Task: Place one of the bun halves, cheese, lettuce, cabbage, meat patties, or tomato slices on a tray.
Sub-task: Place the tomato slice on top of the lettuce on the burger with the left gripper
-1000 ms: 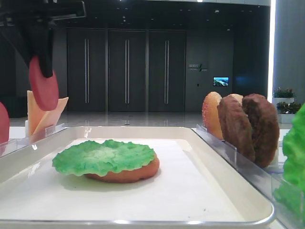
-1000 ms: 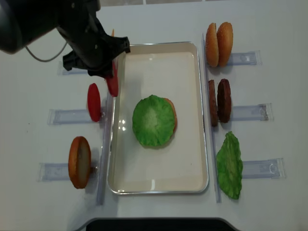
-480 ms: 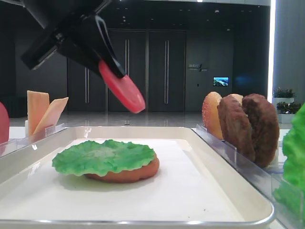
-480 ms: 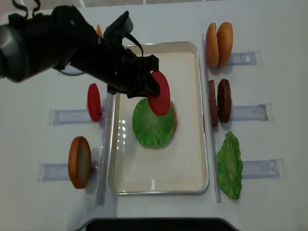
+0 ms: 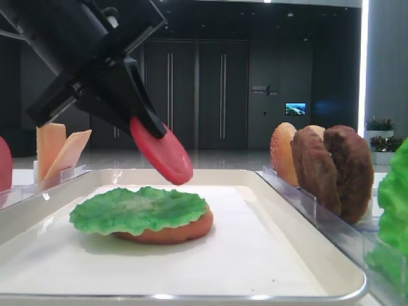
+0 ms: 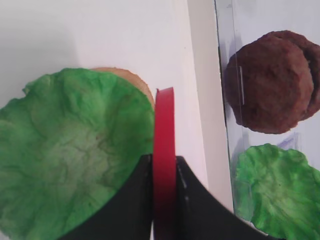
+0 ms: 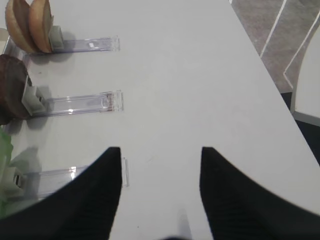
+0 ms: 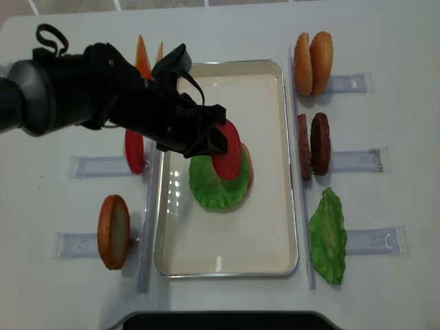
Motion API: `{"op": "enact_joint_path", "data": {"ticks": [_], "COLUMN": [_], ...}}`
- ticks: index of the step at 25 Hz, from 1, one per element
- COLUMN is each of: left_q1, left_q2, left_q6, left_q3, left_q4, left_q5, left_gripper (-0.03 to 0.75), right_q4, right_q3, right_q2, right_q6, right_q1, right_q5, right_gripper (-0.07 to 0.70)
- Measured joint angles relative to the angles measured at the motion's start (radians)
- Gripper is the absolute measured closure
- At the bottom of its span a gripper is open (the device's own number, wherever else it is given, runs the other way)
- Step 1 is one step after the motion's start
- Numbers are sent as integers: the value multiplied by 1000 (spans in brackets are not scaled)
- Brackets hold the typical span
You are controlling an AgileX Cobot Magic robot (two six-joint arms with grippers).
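Carried in from the left rim of the tray (image 8: 289,172), the tomato slice (image 8: 226,149) was brought lower and further over the lettuce (image 8: 214,184) than half a second before, and well away from the rack at the table's left edge where it had been lifted a second ago. It was held on edge by the left gripper (image 6: 164,172), tilted, its lower rim hanging just above the leaf and not yet touching it. In the left wrist view the jaws were seen pressed flat against both faces of the slice, pinching it near one rim. The lettuce itself was lying on a bun half (image 5: 169,233) near the middle of the tray.

The slice was judged to be light, stiff and smooth: a hard toy disc that would not bend but could slip or swivel in a pinch. A hold across the two flat faces near the rim was judged the sound one, as taken here. The ruffled leaf beneath looked soft and uneven, so a slide on release was thought possible.

The right gripper (image 7: 160,200) was hanging over bare table beside the clear racks (image 7: 75,103), its fingers spread apart with nothing between them.
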Motion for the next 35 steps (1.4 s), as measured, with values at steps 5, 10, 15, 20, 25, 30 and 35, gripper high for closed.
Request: {"op": "enact_joint_path", "data": {"ticks": [5, 10, 15, 20, 25, 30, 35], "left_q1": [0, 0, 0, 0, 0, 0, 0], "left_q2": [42, 54, 54, 54, 53, 7, -67], "left_q6": [66, 72, 48, 37, -37, -302, -544], "left_q3": [0, 0, 0, 0, 0, -49, -204], "left_q4": [-58, -61, -28, -9, 93, 444, 729], "left_q5": [-4, -4, -4, -5, 1, 97, 271], "left_gripper": [662, 662, 636, 488, 353, 284, 278], "right_q4": [0, 0, 0, 0, 0, 0, 0], "right_q3": [0, 0, 0, 0, 0, 0, 0], "right_q2": [0, 0, 0, 0, 0, 0, 0], "right_q6": [0, 0, 0, 0, 0, 0, 0], "right_q1": [0, 0, 0, 0, 0, 0, 0], "right_q5": [0, 0, 0, 0, 0, 0, 0], "right_gripper": [286, 286, 286, 287, 292, 293, 293]}}
